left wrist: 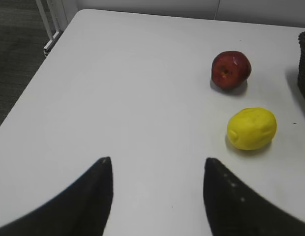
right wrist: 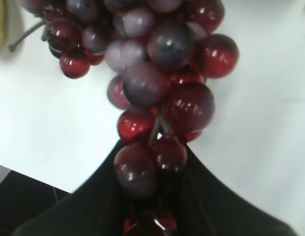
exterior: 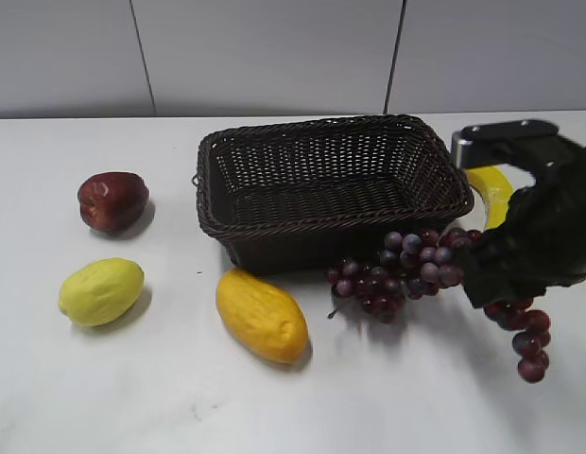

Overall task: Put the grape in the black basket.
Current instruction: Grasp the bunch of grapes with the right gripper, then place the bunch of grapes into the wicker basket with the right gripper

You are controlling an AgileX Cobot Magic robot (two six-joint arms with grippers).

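The grape (exterior: 406,270) is a long bunch of dark red-purple grapes held off the table in front of the black basket (exterior: 331,184), its right end drooping below my right gripper. My right gripper (exterior: 491,270) is shut on the middle of the bunch, just right of the basket's front right corner. In the right wrist view the grape (right wrist: 157,83) fills the frame and runs down between the jaws (right wrist: 152,167). My left gripper (left wrist: 157,169) is open and empty over bare table, and it does not show in the exterior view.
A dark red apple (exterior: 112,200) and a yellow-green fruit (exterior: 101,290) lie left of the basket; both show in the left wrist view, the apple (left wrist: 231,70) and the fruit (left wrist: 251,128). A yellow mango-like fruit (exterior: 262,315) lies in front of the basket. The table's left edge (left wrist: 29,83) borders dark floor.
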